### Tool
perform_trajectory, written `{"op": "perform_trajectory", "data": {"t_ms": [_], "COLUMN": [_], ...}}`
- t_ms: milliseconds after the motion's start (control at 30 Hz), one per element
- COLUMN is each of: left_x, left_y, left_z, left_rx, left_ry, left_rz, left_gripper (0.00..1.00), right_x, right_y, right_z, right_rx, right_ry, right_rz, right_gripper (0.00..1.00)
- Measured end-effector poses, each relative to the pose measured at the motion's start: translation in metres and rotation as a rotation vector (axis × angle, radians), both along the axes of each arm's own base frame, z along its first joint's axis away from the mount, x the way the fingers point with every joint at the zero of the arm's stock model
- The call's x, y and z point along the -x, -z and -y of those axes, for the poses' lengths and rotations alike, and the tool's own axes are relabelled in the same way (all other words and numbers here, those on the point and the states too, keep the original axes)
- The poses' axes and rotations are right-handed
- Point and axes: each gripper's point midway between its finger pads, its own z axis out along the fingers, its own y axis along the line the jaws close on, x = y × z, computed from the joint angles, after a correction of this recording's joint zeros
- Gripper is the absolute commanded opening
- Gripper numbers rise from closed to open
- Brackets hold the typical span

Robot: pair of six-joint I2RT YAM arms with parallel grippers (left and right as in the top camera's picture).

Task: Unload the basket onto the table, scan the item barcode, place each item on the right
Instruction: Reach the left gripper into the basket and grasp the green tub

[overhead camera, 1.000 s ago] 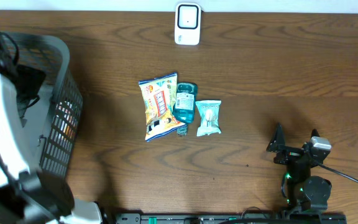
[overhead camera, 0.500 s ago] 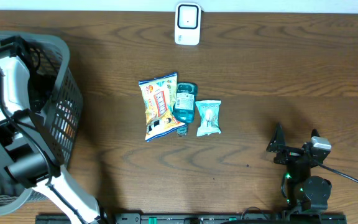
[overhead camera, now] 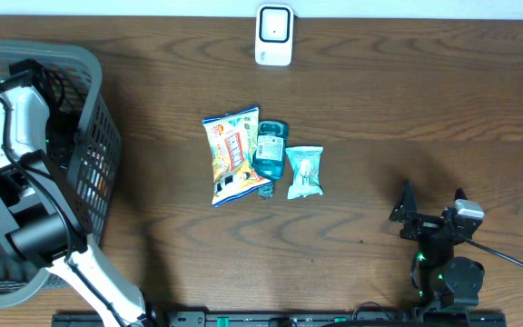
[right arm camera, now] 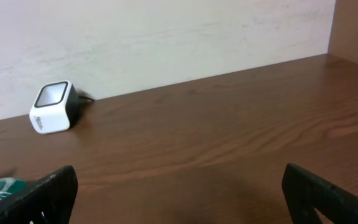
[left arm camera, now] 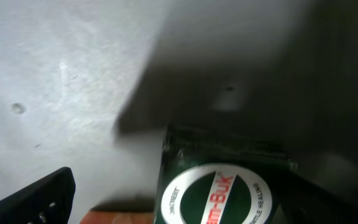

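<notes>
The green box (left arm camera: pixel 219 186) with a round white-and-red label lies inside the basket (overhead camera: pixel 98 163) at the left of the table (overhead camera: pixel 407 100). The left wrist view looks down on it at close range, against the basket's pale grey inside. No barcode shows on the face in view.

The left gripper (left arm camera: pixel 188 199) hangs just above the box with its jaws wide apart, one finger showing at the lower left of that view and a dark shape at the lower right that is likely the other. Nothing is between them yet, and whether a finger touches the box cannot be told.

The step in hand looks like the reach for an item to scan — the pick itself is not yet made. The next move would call for lowering the jaws astride the box and closing on its sides. Then the box must be lifted over the basket wall and carried to the scanner (overhead camera: pixel 273 34) at the far edge of the table, turned so that its barcode faces the scanner's window.

On the open table, well apart from the basket, a snack bag (overhead camera: pixel 231 154), a teal bottle (overhead camera: pixel 270 150) and a white packet (overhead camera: pixel 304 171) lie side by side. The right gripper (overhead camera: pixel 429 216) rests at the near right — jaws spread, holding nothing, far from all of them.
</notes>
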Motion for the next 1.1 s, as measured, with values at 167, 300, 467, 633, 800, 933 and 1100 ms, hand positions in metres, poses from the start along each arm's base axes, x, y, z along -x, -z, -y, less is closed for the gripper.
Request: {"op": "perform_trajectory", "data": {"t_ms": [167,300,467,633,800,933,1100], "left_x": [-0.010,0.002,0.007,0.017,0.033,0.051,0.063], "left_y": [0.011,0.026,0.025,0.023,0.022,0.022,0.022], "left_z": [0.002,0.006,0.004,-0.005,-0.026,-0.043,-0.054], "left_rx": [-0.004,-0.005,-0.021,-0.040,-0.055,-0.061,-0.062], "left_ry": [0.000,-0.010,-0.011,-0.026,-0.083,-0.140,-0.177], "left_rz": [0.069,0.048,0.036,0.008,-0.017,-0.048,-0.069], "left_gripper": [0.98,0.98,0.97,0.86,0.69,0.69,0.69], "right_x": [0.000,0.000,0.000,0.000,0.000,0.000,0.000], "right_y": [0.000,0.000,0.000,0.000,0.000,0.000,0.000], "right_z": [0.000,0.000,0.000,0.000,0.000,0.000,0.000], "right_rx": [0.000,0.000,0.000,0.000,0.000,0.000,0.000], "right_ry": [0.000,0.000,0.000,0.000,0.000,0.000,0.000], "right_rz": [0.000,0.001,0.000,0.000,0.000,0.000,0.000], "right_gripper": [0.99,0.99,0.99,0.99,0.99,0.99,0.99]}}
